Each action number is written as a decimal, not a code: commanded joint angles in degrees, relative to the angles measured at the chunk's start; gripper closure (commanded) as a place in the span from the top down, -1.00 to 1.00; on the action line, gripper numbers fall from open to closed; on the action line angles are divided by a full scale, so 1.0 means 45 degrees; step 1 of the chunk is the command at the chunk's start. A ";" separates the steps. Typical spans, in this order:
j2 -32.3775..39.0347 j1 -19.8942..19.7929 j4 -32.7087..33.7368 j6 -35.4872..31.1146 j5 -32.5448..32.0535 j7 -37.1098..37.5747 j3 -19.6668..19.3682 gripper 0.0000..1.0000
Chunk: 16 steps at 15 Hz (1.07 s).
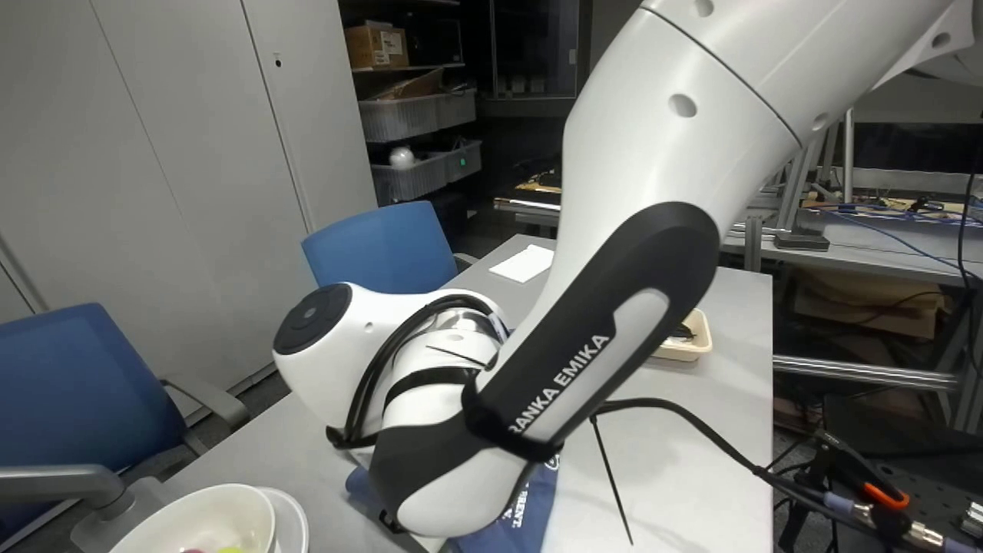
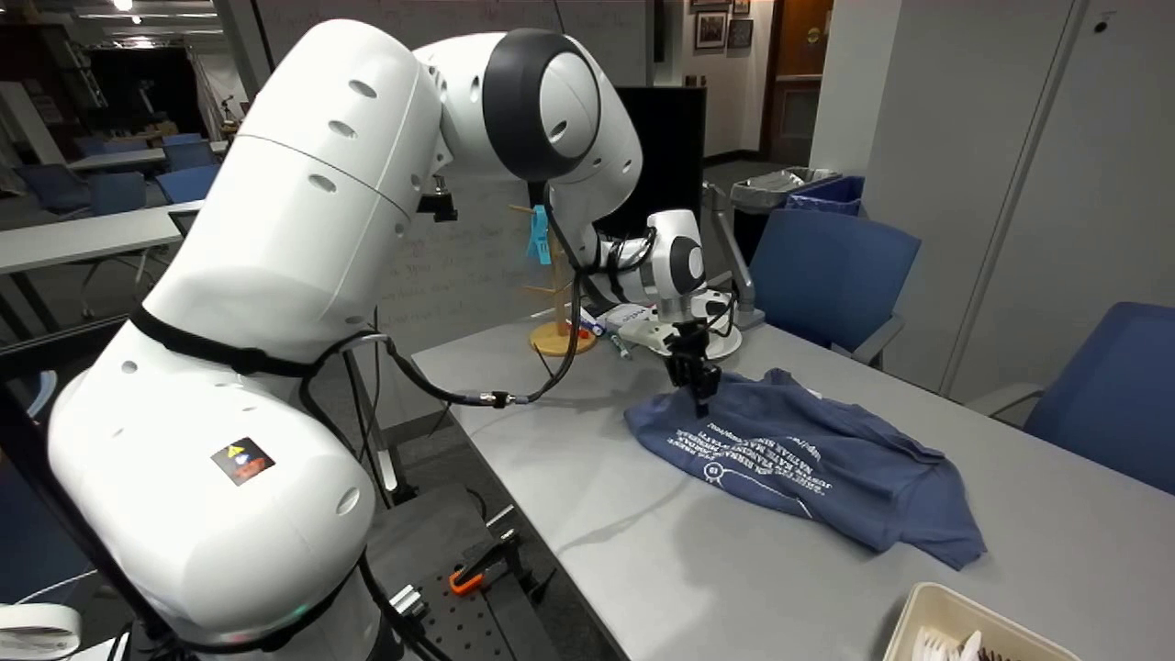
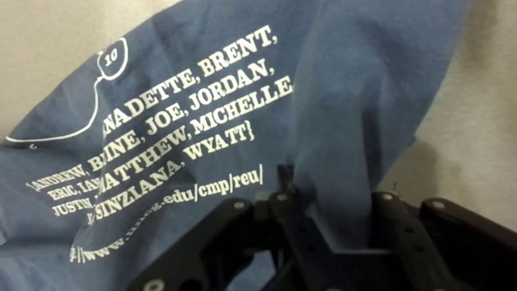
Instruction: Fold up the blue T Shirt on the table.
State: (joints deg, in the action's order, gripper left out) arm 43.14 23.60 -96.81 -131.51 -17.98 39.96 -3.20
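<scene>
The blue T Shirt (image 2: 808,459) lies creased on the table (image 2: 587,477), its white lettering showing in all views; in an exterior view the arm covers most of the shirt (image 1: 541,499). My gripper (image 2: 699,390) points down onto the end of the shirt nearer the white plate. Seen from the wrist, a raised ridge of the shirt (image 3: 335,133) fills the gap between the jaws, which stand partly apart. The left fingertip (image 3: 285,173) shows beside the ridge; the right one is hidden by cloth. Whether the fabric is pinched firmly does not show.
A white bowl (image 1: 203,507) and white plate (image 1: 292,518) stand near the gripper's end of the table. Behind is a wooden stand (image 2: 562,340) with a blue clip. A beige tray (image 2: 945,601) holds plastic cutlery. Blue chairs (image 2: 831,266) line one side.
</scene>
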 commanded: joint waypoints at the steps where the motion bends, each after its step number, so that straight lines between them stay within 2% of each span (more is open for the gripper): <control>1: 0.0094 0.0073 0.0371 0.0329 0.0102 0.0040 -0.0024 -0.90; 2: 0.0080 0.0055 0.0377 0.0305 0.0130 0.0009 0.0004 -1.00; 9: -0.0360 -0.0295 0.0186 0.0153 0.1028 -0.1056 0.0926 -0.96; 12: -0.0994 -0.0384 -0.0142 -0.0092 0.1583 -0.1771 0.1463 -0.96; 16: -0.2424 -0.0569 -0.0943 -0.0423 0.2276 -0.2110 0.1632 -0.96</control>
State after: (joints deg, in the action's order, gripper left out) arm 38.11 22.95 -96.63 -131.72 -10.81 33.34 2.89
